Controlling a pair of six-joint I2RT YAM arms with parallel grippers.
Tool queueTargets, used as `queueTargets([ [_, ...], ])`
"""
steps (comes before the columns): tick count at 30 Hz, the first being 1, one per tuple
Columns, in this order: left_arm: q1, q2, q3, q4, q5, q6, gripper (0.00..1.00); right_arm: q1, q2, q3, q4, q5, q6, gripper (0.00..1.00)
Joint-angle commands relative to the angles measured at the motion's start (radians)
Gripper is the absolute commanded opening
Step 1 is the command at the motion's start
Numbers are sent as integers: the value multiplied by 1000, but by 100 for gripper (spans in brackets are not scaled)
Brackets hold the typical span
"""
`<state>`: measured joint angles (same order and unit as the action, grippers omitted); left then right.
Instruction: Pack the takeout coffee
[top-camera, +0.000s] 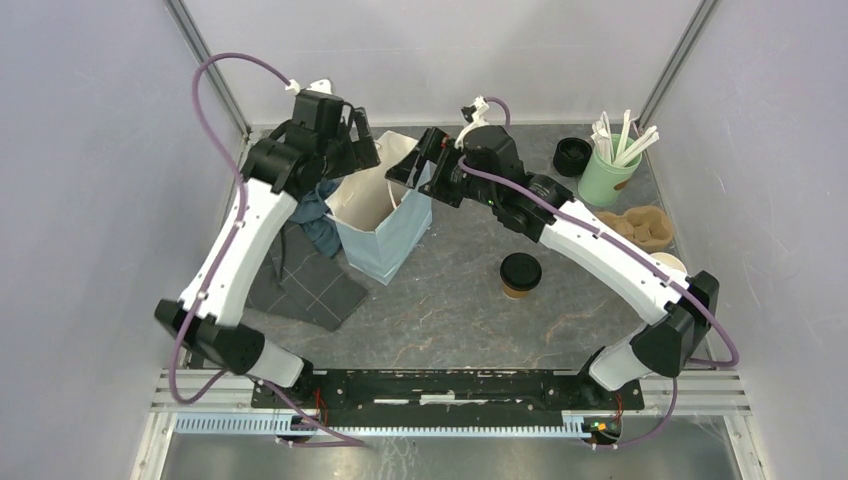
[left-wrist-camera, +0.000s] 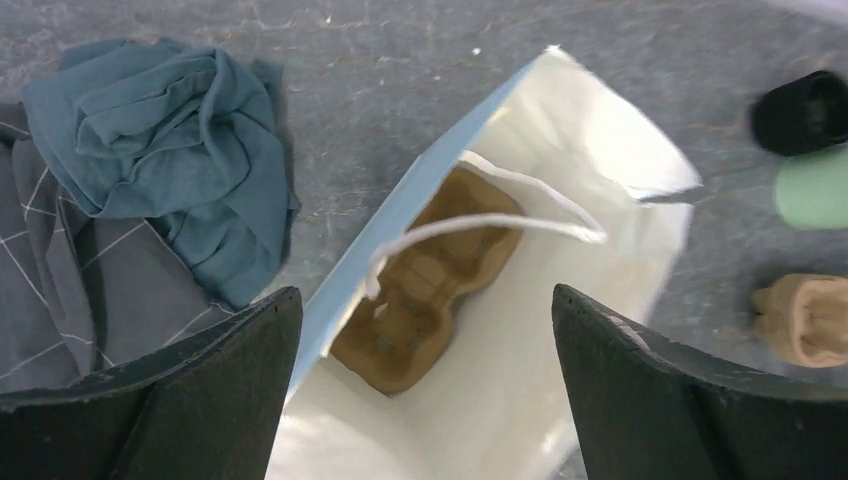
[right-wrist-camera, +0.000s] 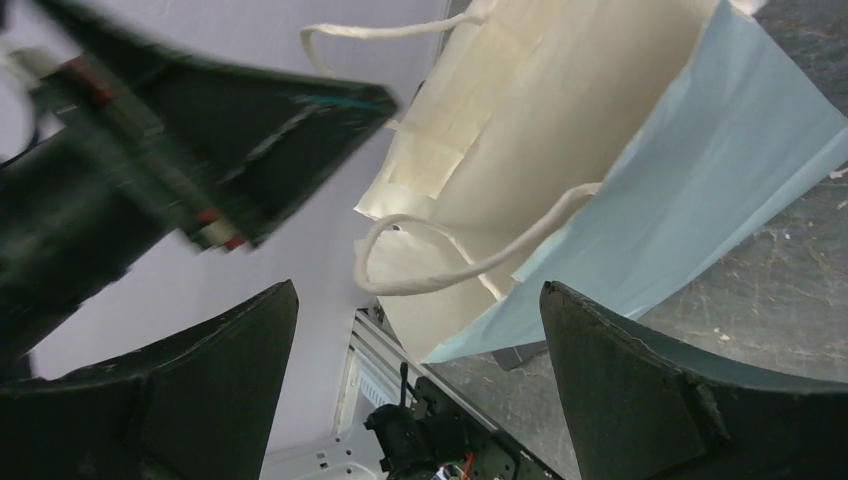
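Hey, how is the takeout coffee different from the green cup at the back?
The takeout coffee is brown with a black lid; the green cup is pale green and lidless. The coffee is closed, while the green cup holds white sticks. The coffee stands alone in the open middle; the green cup sits in the far right corner. Both stand upright.

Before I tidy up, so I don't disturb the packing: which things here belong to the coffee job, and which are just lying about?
Job: takeout coffee; blue paper bag; pulp carrier inside it.
Lying about: blue cloth; grey checked cloth; green cup of stirrers; black round object.
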<state>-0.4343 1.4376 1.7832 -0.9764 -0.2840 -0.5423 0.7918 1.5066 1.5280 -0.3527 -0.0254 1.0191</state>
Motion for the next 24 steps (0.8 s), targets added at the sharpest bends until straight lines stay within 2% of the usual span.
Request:
queueTargets([
  [1, 81, 46, 46, 24, 58, 108, 100, 7, 38, 92, 26, 19, -6, 98],
  [4, 133, 72, 49, 72, 121, 72, 96, 7, 72, 140, 17, 55, -15, 98],
  [7, 162, 87, 28, 147, 214, 39, 86, 9, 92, 161, 9, 103, -9, 92],
  [12, 186, 66, -37, 285, 278, -3, 57, 8, 107, 171, 26, 161, -15, 73],
  [14, 192, 69, -36, 301, 305, -4, 40, 5, 112, 180, 42, 182, -36, 56],
  [15, 195, 73, -29, 295, 315, -6, 34, 1, 115, 188, 50, 186, -53, 43],
  [17, 199, 76, -12, 288, 344, -7, 22, -11, 120, 208, 52, 178, -85, 10],
  [18, 200, 74, -4, 289, 357, -6, 18, -13, 116, 213, 56, 179, -108, 0],
  [21, 201, 55, 19, 295, 382, -4, 5, -14, 72, 189, 104, 182, -219, 0],
  [24, 201, 16, 35, 321, 403, -6, 2, -20, 13, 151, 165, 135, -325, 0],
])
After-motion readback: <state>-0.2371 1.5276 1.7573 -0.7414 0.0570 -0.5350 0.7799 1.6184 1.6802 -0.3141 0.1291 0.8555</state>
